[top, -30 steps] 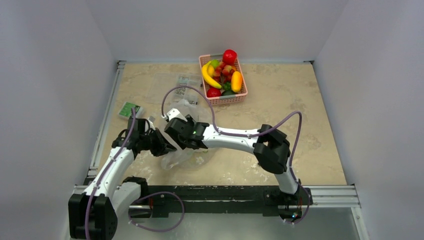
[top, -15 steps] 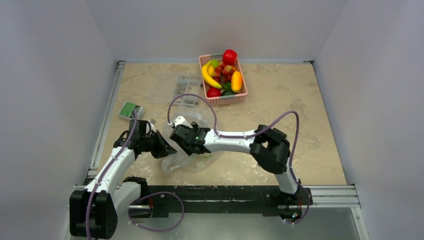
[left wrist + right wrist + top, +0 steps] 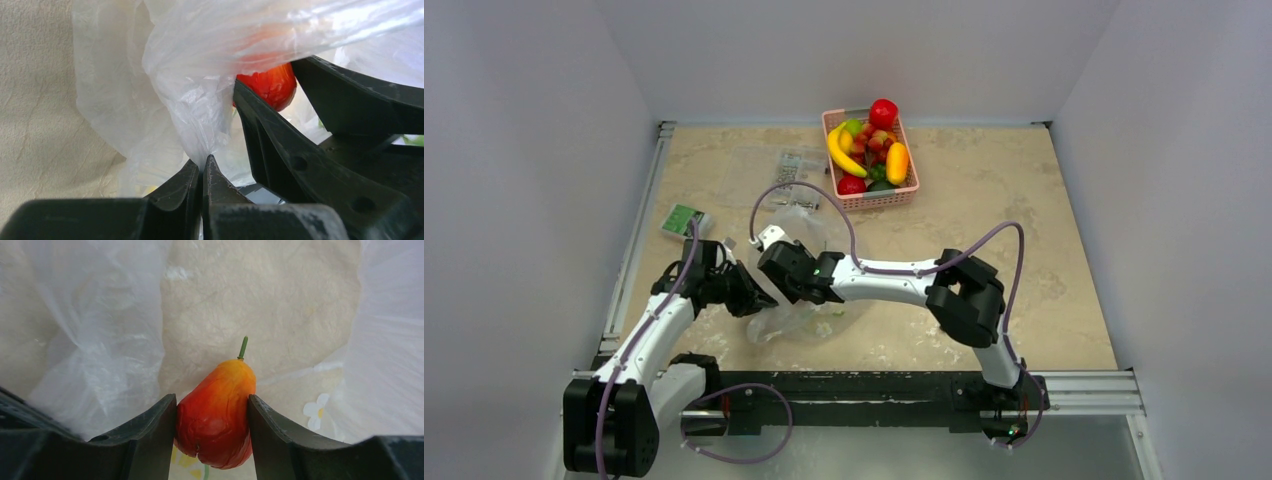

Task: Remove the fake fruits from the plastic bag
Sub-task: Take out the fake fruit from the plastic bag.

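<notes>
Here, left gripper: pinched fully closed on a fold of the bag.
right gripper: inside the bag, jaws about half apart, pressing both sides of a red-orange fruit.
fruit: within the bag, green stem pointing away.

You will find the bag to be thin clear plastic film, crinkled and glossy, milky at its folds. The fruit is smooth glossy red-orange plastic with faint dimples. The fingers of the right gripper are matt black moulded plastic. The table is a matt, mottled beige, stone-look surface. The basket is pink plastic lattice
</notes>
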Motion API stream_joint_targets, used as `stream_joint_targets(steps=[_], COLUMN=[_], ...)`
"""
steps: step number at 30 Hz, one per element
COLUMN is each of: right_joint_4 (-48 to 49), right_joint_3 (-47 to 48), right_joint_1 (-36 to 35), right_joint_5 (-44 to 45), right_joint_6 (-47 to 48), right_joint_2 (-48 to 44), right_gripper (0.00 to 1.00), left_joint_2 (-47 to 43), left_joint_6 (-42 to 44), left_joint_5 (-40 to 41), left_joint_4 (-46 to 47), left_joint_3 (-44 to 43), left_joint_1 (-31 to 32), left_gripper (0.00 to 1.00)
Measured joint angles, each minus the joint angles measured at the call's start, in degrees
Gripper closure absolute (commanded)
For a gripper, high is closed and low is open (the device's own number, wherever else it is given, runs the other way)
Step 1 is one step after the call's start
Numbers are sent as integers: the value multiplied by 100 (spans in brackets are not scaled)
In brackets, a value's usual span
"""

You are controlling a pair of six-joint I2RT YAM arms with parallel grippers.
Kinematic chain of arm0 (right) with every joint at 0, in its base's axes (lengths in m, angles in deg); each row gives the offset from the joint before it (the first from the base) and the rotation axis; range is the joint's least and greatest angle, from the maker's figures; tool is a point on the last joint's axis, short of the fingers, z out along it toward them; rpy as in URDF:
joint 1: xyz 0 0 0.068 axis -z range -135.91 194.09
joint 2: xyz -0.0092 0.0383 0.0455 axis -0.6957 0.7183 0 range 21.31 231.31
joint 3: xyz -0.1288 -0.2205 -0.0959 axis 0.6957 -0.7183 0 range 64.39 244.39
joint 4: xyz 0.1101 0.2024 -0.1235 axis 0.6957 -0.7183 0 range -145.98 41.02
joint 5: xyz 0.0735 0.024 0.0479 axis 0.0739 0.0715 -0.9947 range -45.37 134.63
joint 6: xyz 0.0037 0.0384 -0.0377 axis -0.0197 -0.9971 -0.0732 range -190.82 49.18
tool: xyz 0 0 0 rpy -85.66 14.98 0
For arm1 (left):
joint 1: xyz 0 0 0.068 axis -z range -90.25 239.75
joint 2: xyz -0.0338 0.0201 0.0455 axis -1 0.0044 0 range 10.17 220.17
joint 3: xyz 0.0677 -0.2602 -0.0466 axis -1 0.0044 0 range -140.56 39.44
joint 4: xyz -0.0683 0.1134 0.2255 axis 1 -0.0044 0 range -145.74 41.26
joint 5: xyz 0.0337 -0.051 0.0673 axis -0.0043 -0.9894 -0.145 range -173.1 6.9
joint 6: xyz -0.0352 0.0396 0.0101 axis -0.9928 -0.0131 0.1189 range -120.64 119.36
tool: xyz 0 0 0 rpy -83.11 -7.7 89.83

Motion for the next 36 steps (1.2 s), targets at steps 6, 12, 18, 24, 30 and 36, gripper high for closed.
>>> stream_joint_targets(steps=[6,12,18,24,30,36], right_joint_4=[291,769,1281,1484,1545,1622], right_joint_3=[125,44,-107,-133,-177,-175], right_joint_1=[0,0,0,0,0,4], right_joint_5=[-153,-461,-732,-920,-1047,-1010], right_joint_6=[131,205,243,240,240,254], right_joint_2=[-138,-662,-1399,-1856,-2354,-2837], right_gripper=[99,100,100,100,100,100], left_joint_2=[11,17,-238,-721,-1113,-1620], left_joint_6=[-2,-9,-98,-214,-503,-739], left_joint_5=[2,22,190,540,1300,2448], left_joint_4=[-7,-37,-299,-938,-2063,-3237], left_joint_3=[0,-17,-125,-498,-1032,-1781], left_joint_1=[0,0,0,0,0,0], left_gripper=[100,89,44,27,11,5])
